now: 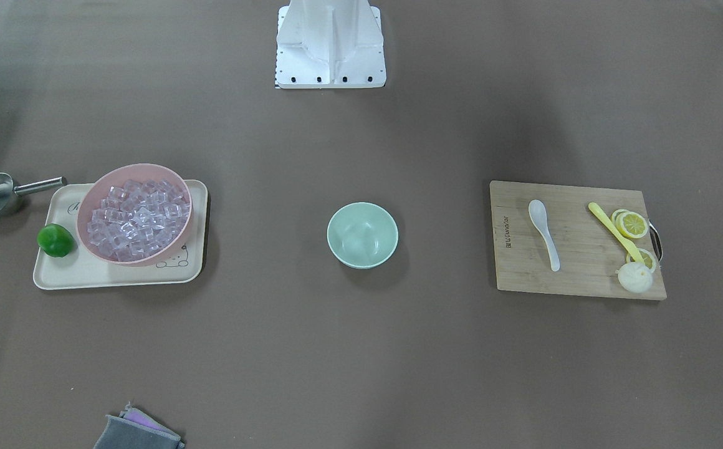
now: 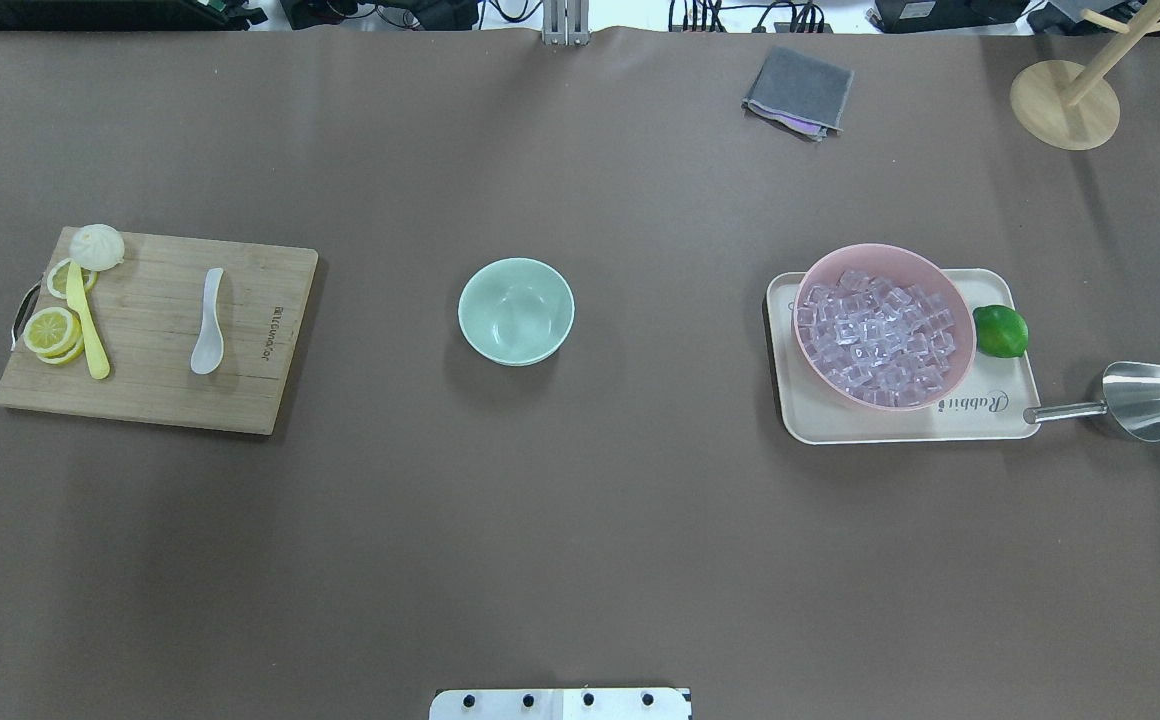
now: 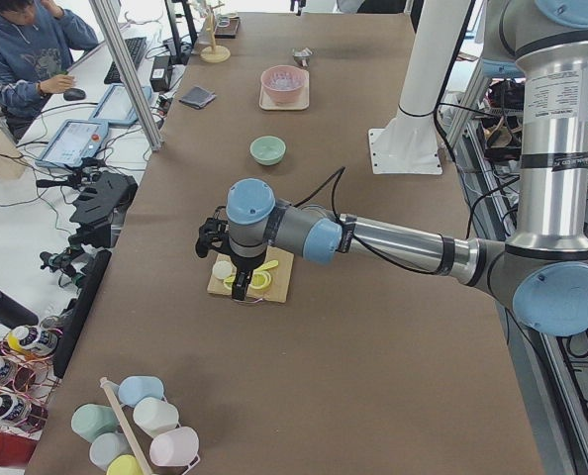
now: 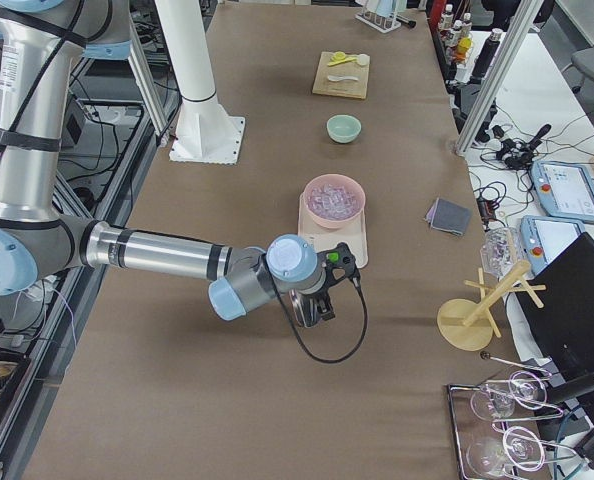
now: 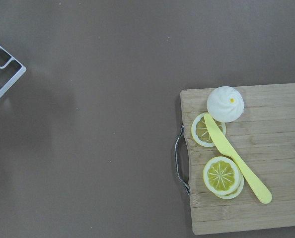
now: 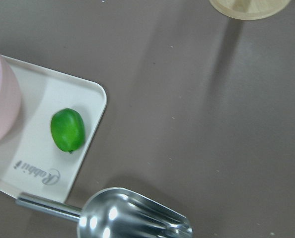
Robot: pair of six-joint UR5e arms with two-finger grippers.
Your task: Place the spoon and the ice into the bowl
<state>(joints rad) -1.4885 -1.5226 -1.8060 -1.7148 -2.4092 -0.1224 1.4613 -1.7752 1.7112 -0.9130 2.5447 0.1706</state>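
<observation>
The white spoon (image 2: pixel 208 322) lies on a wooden cutting board (image 2: pixel 140 395) at the table's left, but at the right in the front view (image 1: pixel 543 232). The mint-green bowl (image 2: pixel 515 311) stands empty at the table's middle (image 1: pixel 362 235). Many clear ice cubes (image 2: pixel 880 335) fill a pink bowl (image 2: pixel 925 262) on a cream tray (image 2: pixel 900 428) at the right. My left gripper (image 3: pixel 238 285) hangs above the board's outer end; my right gripper (image 4: pixel 312 308) hangs beside the tray near the scoop. Both show only in the side views, so I cannot tell if they are open or shut.
On the board lie a yellow utensil (image 2: pixel 90 325), lemon slices (image 2: pixel 52 331) and a white bun (image 2: pixel 97 246). A lime (image 2: pixel 1000 331) sits on the tray. A metal scoop (image 2: pixel 1145 400) lies right of it. A grey cloth (image 2: pixel 798 92) and wooden stand (image 2: pixel 1065 105) are at the back.
</observation>
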